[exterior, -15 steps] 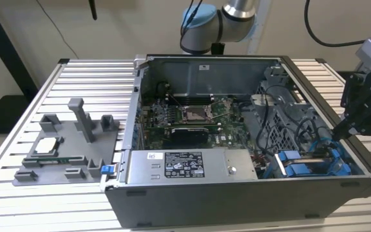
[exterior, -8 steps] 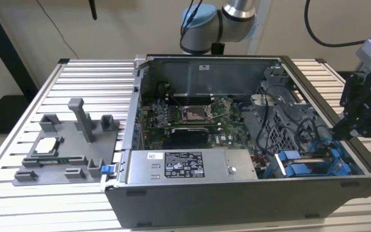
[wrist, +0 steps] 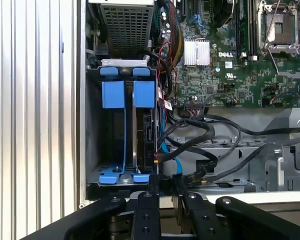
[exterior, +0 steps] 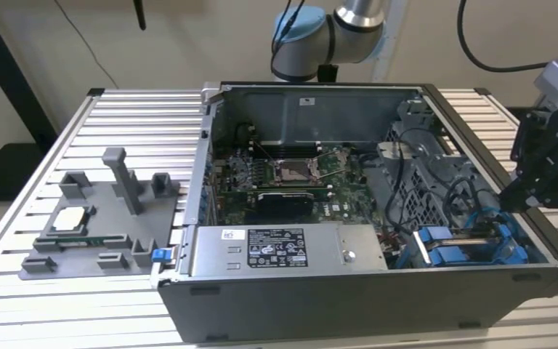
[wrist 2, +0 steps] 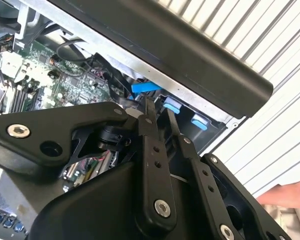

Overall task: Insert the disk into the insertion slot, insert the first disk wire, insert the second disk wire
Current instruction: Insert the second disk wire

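Two fingers of your claw stand a little apart, empty, near the slot holding the disk.

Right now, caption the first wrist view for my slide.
Hand near the blue-tabbed insertion slot, cables beside it, inside the open computer case.

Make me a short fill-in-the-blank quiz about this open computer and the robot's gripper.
1. The gripper hangs at the exterior view's ____ end of the computer case.
2. The carrier tabs in the drive cage are coloured ____.
3. Side by side in that cage sit ____ carriers.
Missing words: right; blue; two.
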`<action>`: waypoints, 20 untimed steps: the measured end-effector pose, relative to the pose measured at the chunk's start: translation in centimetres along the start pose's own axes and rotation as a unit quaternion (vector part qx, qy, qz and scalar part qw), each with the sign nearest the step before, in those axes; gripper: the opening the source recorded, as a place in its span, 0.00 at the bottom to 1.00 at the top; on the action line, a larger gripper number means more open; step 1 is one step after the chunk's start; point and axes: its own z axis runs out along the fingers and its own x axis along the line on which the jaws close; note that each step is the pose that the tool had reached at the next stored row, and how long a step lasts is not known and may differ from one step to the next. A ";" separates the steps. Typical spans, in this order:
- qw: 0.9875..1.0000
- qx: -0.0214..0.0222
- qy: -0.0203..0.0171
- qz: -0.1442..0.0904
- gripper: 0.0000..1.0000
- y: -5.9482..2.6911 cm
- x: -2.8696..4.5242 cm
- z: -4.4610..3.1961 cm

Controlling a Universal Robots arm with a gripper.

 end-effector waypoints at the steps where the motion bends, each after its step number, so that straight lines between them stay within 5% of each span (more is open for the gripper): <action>1: 1.000 0.000 0.000 0.000 1.00 0.00 0.00 0.00; 4: 1.000 0.000 0.000 0.000 1.00 0.00 0.00 0.03; 5: 1.000 0.000 0.000 0.000 0.00 0.00 0.00 0.03; 13: 1.000 0.000 0.000 0.000 0.00 0.00 0.02 0.00; 20: 1.000 0.000 0.000 0.000 0.00 0.11 0.00 -0.89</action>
